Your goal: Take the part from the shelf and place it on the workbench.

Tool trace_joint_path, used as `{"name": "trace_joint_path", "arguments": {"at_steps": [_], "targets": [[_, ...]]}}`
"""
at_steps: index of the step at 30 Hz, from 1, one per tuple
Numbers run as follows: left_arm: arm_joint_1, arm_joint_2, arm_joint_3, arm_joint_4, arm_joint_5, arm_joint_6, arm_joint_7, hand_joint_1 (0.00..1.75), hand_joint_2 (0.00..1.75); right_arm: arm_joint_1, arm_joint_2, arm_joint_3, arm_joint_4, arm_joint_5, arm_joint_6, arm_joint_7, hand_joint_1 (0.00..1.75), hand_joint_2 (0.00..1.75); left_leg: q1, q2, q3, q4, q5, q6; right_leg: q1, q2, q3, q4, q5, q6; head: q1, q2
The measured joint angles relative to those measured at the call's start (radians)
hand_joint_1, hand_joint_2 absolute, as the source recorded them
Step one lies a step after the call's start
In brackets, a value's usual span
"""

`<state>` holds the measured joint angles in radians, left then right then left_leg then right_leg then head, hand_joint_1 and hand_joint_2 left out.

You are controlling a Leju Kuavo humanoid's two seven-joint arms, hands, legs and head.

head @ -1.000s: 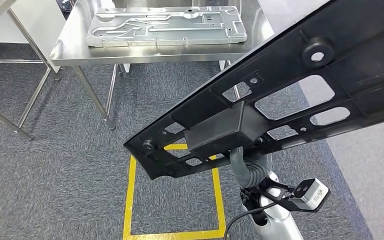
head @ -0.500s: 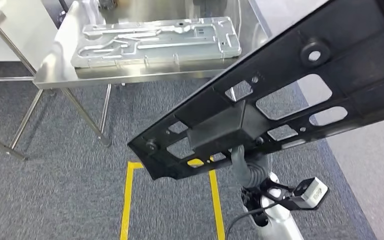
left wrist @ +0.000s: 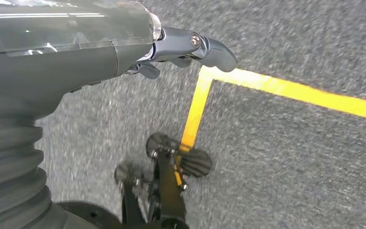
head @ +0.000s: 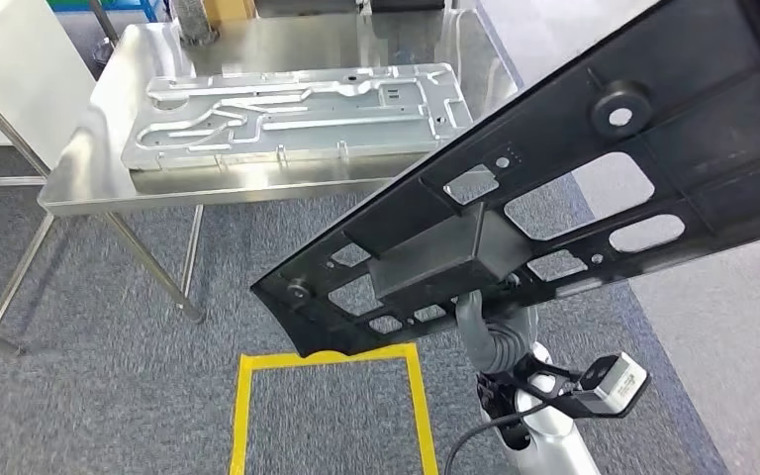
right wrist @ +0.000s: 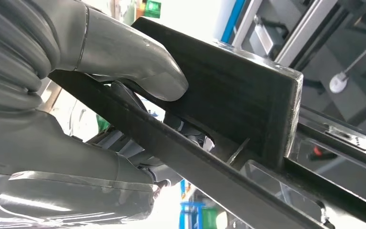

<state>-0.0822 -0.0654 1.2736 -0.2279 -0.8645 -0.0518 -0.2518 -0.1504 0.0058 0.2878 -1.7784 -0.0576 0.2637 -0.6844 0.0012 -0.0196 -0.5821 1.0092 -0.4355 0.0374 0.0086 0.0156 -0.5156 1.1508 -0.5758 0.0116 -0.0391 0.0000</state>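
One long black part [head: 554,198] crosses the head view on a slant, held up from beneath by the right hand [head: 485,327], near the steel workbench [head: 79,173] that carries a silver plate [head: 297,109]. Left wrist view: the left hand [left wrist: 186,47] hangs over grey carpet [left wrist: 290,157] and yellow tape [left wrist: 286,88], fingers loosely curled, holding nothing. Right wrist view: the thumb [right wrist: 133,62] presses on the part's boxy block.
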Motion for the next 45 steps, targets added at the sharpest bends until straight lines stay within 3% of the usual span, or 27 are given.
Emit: {"name": "trace_joint_path", "arguments": {"at_steps": [2,3,4,5,6,7,8,10,13,15,18,19,20,22,24,28,30,32,34,35,36,38,40,43,45], "targets": [[-0.001,0.0,0.0,0.0,-0.001,0.0,0.0,0.0,1.75,0.002,-0.002,-0.001,0.0,-0.001,0.0,0.0,1.75,1.75,0.002,0.001,0.012,-0.004,-0.011,0.002,-0.009,-0.004,-0.079,0.103,-0.058,0.012,0.0,0.0],[0.0,0.001,0.0,0.0,-0.002,0.0,0.0,0.0,1.75,0.003,-0.003,-0.002,0.0,-0.001,-0.001,0.0,1.75,1.75,0.003,0.001,0.02,-0.004,-0.018,0.001,-0.013,-0.005,-0.111,0.13,-0.073,0.015,0.0,0.0],[0.001,0.001,0.0,0.0,-0.002,0.0,0.0,0.0,1.75,0.005,-0.004,-0.003,0.0,-0.001,-0.001,0.0,1.75,1.75,0.004,0.001,0.03,-0.004,-0.026,0.0,-0.017,-0.006,-0.128,0.128,-0.066,0.018,0.0,0.0],[0.002,0.0,0.0,0.0,-0.002,0.0,0.0,0.0,1.75,0.006,-0.005,-0.004,0.0,-0.001,-0.002,0.0,1.75,1.75,0.006,0.001,0.042,-0.004,-0.034,-0.002,-0.02,-0.007,-0.128,0.092,-0.036,0.02,0.0,0.0],[0.002,0.0,0.0,0.0,-0.003,0.0,0.0,0.0,1.75,0.007,-0.006,-0.004,0.0,-0.002,-0.002,0.0,1.75,1.75,0.007,0.0,0.054,-0.004,-0.043,-0.005,-0.022,-0.009,-0.115,0.029,0.014,0.022,0.0,0.0],[0.002,0.0,0.0,0.0,-0.003,0.0,0.0,0.0,1.75,0.007,-0.007,-0.004,0.0,-0.002,-0.002,0.0,1.75,1.75,0.008,-0.001,0.067,-0.004,-0.052,-0.009,-0.022,-0.011,-0.099,-0.036,0.064,0.021,0.0,0.0],[0.001,-0.001,0.0,0.0,-0.003,0.0,0.0,0.0,1.75,0.007,-0.008,-0.005,0.0,-0.002,-0.002,0.0,1.75,1.75,0.009,-0.001,0.076,-0.004,-0.061,-0.014,-0.02,-0.013,-0.086,-0.088,0.091,0.016,0.0,0.0],[0.0,-0.001,0.0,0.0,-0.004,0.0,0.0,0.0,1.75,0.008,-0.008,-0.005,0.0,-0.002,-0.002,0.0,1.75,1.75,0.008,-0.002,0.084,-0.003,-0.07,-0.029,-0.015,-0.015,-0.075,-0.131,0.106,-0.001,0.0,0.0],[-0.001,0.0,0.0,0.0,-0.004,0.0,-0.001,0.0,1.75,0.007,-0.009,-0.005,-0.001,-0.002,-0.002,0.0,1.75,1.75,0.008,0.002,0.09,0.018,-0.077,-0.049,-0.018,-0.013,-0.057,-0.144,0.114,-0.027,0.0,0.0],[-0.004,0.001,0.0,0.0,-0.005,-0.001,-0.001,0.0,1.75,0.006,-0.009,-0.005,-0.001,-0.002,-0.002,0.0,1.75,1.75,0.011,0.008,0.054,0.09,-0.116,-0.056,-0.019,-0.014,-0.041,-0.147,0.111,-0.036,0.0,0.0],[-0.005,0.0,0.0,0.0,-0.007,-0.002,-0.001,0.0,1.75,0.007,-0.009,-0.005,0.0,-0.002,-0.008,0.0,1.75,1.75,0.011,0.012,-0.063,0.262,-0.182,-0.06,-0.017,-0.013,-0.029,-0.147,0.095,-0.039,-0.001,0.0],[-0.003,0.0,0.0,0.0,-0.008,-0.002,-0.002,0.0,1.75,0.009,-0.009,-0.005,0.0,-0.002,-0.012,0.0,1.75,1.75,0.011,0.012,-0.086,0.276,-0.178,-0.06,-0.016,-0.012,-0.022,-0.146,0.088,-0.039,-0.001,0.0],[-0.001,0.0,0.0,0.0,-0.009,-0.002,-0.002,0.0,1.75,0.01,-0.009,-0.005,0.0,-0.001,-0.016,0.0,1.75,1.75,0.011,0.012,-0.092,0.254,-0.153,-0.059,-0.016,-0.012,-0.012,-0.146,0.08,-0.038,-0.001,0.0],[0.001,0.0,0.0,0.0,-0.013,-0.002,-0.003,0.0,1.75,0.012,-0.009,-0.005,0.0,-0.001,-0.023,0.0,1.75,1.75,0.01,0.013,-0.065,0.129,-0.054,-0.051,-0.015,-0.011,0.012,-0.147,0.061,-0.033,-0.001,0.0],[0.002,0.002,0.0,0.0,-0.014,-0.002,-0.003,0.0,1.75,0.014,-0.009,-0.005,0.0,0.001,-0.028,0.0,1.75,1.75,0.004,0.016,-0.043,0.035,0.007,-0.04,-0.015,-0.011,0.026,-0.15,0.047,-0.025,-0.001,0.0],[0.004,0.003,-0.001,0.0,-0.014,-0.003,-0.003,0.0,1.75,0.017,-0.01,-0.007,-0.003,0.002,-0.031,0.0,1.75,1.75,0.002,0.015,-0.023,0.001,0.01,-0.015,-0.014,-0.01,0.028,-0.134,0.048,0.0,0.0,0.0],[0.002,0.003,-0.001,0.0,-0.014,-0.003,-0.004,0.0,1.75,0.016,-0.01,-0.009,-0.006,0.002,-0.031,0.0,1.75,1.75,0.006,0.013,-0.001,-0.009,0.003,-0.005,-0.015,-0.011,-0.014,-0.055,0.035,0.01,0.0,0.0],[0.001,0.004,-0.001,0.0,-0.015,-0.003,-0.005,0.0,1.75,0.017,-0.011,-0.01,-0.007,0.002,-0.031,0.0,1.75,1.75,0.006,0.012,0.016,-0.011,-0.011,0.001,-0.017,-0.011,-0.099,0.072,-0.01,0.019,0.0,0.0],[0.001,0.004,-0.001,0.0,-0.015,-0.003,-0.006,0.0,1.75,0.021,-0.012,-0.011,-0.007,0.001,-0.031,0.0,1.75,1.75,0.005,0.011,0.036,-0.011,-0.028,0.002,-0.018,-0.011,-0.169,0.141,-0.044,0.021,0.0,0.0],[0.002,0.004,-0.001,0.0,-0.015,-0.004,-0.006,0.0,1.75,0.022,-0.012,-0.012,-0.007,0.001,-0.031,0.0,1.75,1.75,0.005,0.01,0.05,-0.011,-0.038,0.001,-0.018,-0.011,-0.182,0.127,-0.033,0.018,0.0,0.0],[0.002,0.004,-0.001,0.0,-0.015,-0.005,-0.005,0.0,1.75,0.022,-0.012,-0.012,-0.007,0.001,-0.031,0.0,1.75,1.75,0.004,0.01,0.066,-0.011,-0.049,0.0,-0.017,-0.011,-0.178,0.081,0.001,0.013,0.0,0.0],[0.001,0.002,-0.001,0.0,-0.015,-0.006,-0.005,0.0,1.75,0.022,-0.013,-0.014,-0.007,0.001,-0.031,0.0,1.75,1.75,0.002,0.008,0.093,-0.011,-0.073,-0.006,-0.012,-0.011,-0.15,-0.052,0.11,-0.001,0.0,0.0],[-0.001,0.0,-0.001,0.001,-0.015,-0.007,-0.006,0.0,1.75,0.021,-0.015,-0.015,-0.006,0.001,-0.031,0.0,1.75,1.75,0.002,0.007,0.105,-0.014,-0.089,-0.016,-0.005,-0.01,-0.135,-0.128,0.174,-0.012,0.0,0.0],[-0.004,0.0,-0.001,0.001,-0.013,-0.008,-0.009,0.0,1.75,0.015,-0.016,-0.018,-0.005,-0.001,-0.031,0.0,1.75,1.75,0.002,0.007,0.106,0.005,-0.081,-0.035,-0.006,-0.008,-0.118,-0.148,0.174,-0.027,0.0,0.0],[-0.006,0.0,-0.001,0.001,-0.011,-0.008,-0.01,0.0,1.75,0.008,-0.016,-0.02,-0.003,0.001,-0.038,0.0,1.75,1.75,0.003,0.01,0.062,0.087,-0.077,-0.047,-0.012,-0.01,-0.094,-0.161,0.166,-0.035,0.0,0.0]]}}
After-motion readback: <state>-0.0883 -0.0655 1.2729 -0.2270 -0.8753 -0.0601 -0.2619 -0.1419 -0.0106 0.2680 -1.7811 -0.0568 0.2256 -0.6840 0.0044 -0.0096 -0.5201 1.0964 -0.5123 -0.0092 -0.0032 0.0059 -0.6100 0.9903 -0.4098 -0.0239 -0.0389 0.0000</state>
